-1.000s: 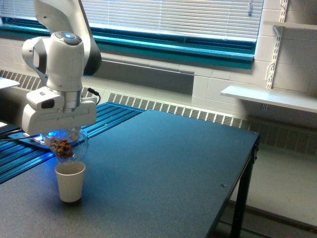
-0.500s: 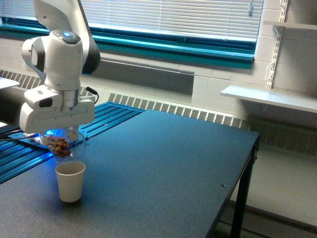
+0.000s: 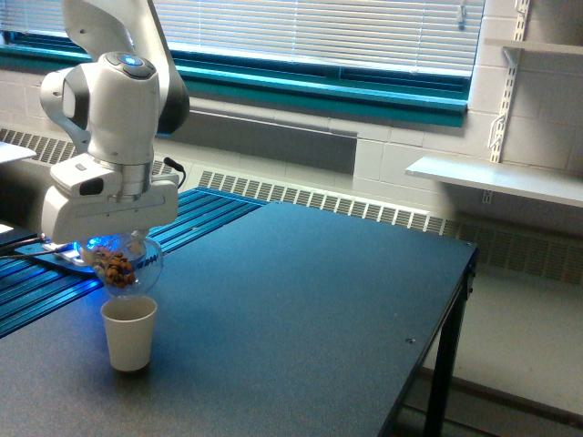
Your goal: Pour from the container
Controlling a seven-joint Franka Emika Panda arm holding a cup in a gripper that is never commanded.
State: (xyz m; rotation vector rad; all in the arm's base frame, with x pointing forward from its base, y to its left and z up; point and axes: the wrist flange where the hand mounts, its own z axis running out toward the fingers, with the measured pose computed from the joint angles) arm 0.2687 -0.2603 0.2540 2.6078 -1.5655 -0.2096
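Clear container (image 3: 120, 266) of brown bits, pinched by claw (image 3: 114, 244); directly above white paper cup (image 3: 128, 333).

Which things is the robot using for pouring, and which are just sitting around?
For the job:
- clear plastic cup with brown bits inside, held in the pincer
- white paper cup below it

Just there:
- dark table
- wall shelf
- window blinds
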